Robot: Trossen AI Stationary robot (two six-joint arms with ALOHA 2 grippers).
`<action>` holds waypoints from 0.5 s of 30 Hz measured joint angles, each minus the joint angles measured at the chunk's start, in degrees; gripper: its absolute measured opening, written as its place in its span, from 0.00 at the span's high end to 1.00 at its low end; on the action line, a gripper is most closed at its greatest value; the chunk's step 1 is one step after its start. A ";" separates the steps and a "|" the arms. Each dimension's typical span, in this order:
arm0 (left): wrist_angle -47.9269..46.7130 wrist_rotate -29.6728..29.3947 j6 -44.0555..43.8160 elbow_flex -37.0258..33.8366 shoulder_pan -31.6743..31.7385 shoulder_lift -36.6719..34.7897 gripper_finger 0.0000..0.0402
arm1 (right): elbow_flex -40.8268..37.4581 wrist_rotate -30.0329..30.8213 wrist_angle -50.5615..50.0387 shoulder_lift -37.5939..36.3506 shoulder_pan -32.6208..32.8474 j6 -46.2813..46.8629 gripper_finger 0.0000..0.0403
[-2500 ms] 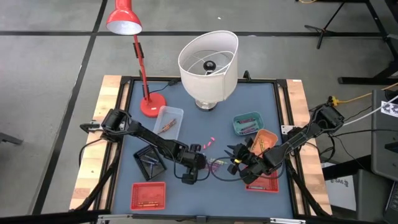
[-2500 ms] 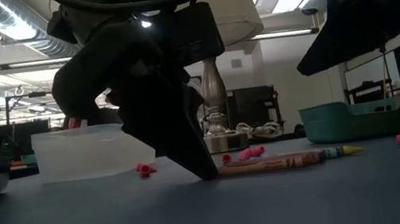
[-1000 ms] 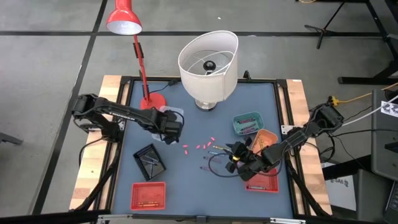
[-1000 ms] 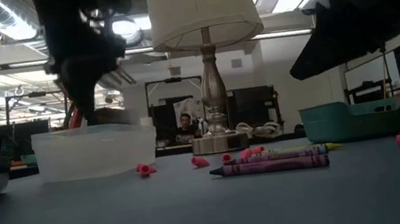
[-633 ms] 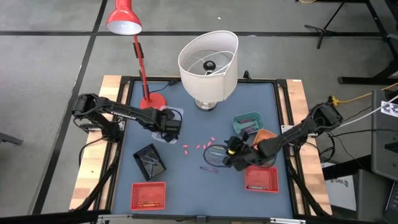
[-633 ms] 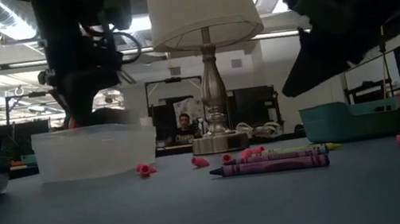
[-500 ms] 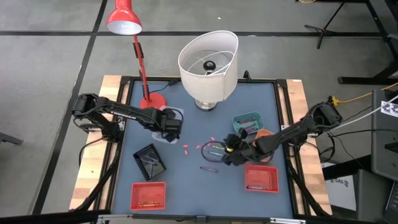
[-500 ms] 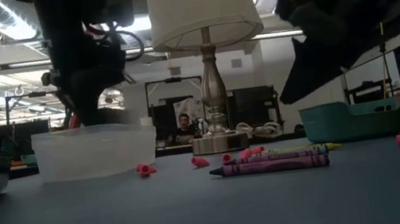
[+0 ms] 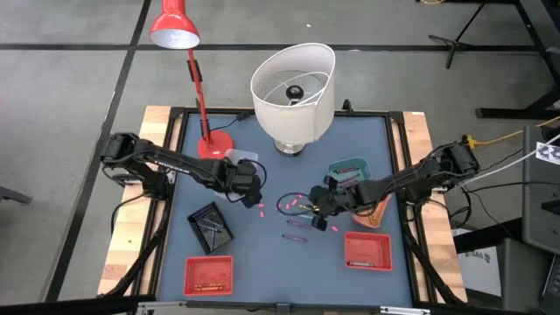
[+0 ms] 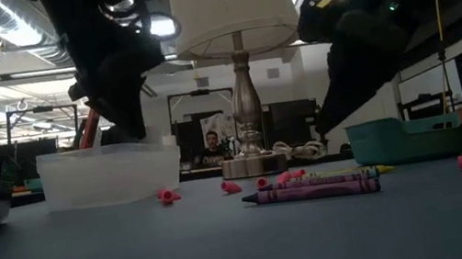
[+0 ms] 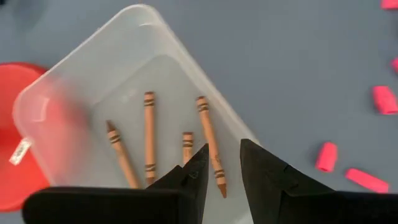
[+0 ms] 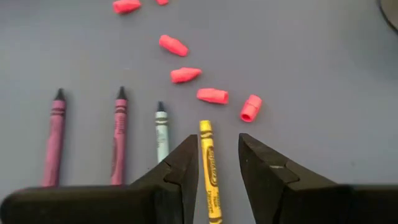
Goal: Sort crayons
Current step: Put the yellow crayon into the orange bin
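The right gripper (image 12: pixel 216 167) hangs over the loose crayons in the middle of the blue table (image 9: pixel 262 262), its fingers parted with nothing between them and the yellow crayon (image 12: pixel 209 169) lined up in the gap, its long axis running the same way as the fingers rather than across them. A pale blue crayon (image 12: pixel 161 132) and two magenta ones (image 12: pixel 118 137) lie parallel just beside the yellow one, with pink stubs (image 12: pixel 212 95) scattered beyond its blunt end. This arm is by far the nearer to the yellow stick; the left gripper (image 11: pixel 219 169) is over the clear tray (image 11: pixel 74 93) near the red lamp's base (image 9: pixel 214 147), jaws apart and empty, above the brown crayons (image 11: pixel 148 138) lying in that tray. The yellow crayon's near end is cut off at the edge of the right wrist view, and from overhead the arm seems to cover part of the group, so a full count cannot be made.
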 joint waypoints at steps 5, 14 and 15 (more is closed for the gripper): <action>3.08 0.00 0.04 0.00 -1.76 0.00 0.81 | 0.00 -0.62 1.05 2.06 0.01 -2.96 0.72; 4.70 -0.04 0.04 0.00 -4.15 0.00 0.81 | 0.09 -2.04 1.76 8.80 0.12 -3.61 0.72; 4.70 -0.04 0.02 0.00 -4.37 0.00 0.81 | 0.09 -2.00 1.99 9.18 0.12 -3.56 0.72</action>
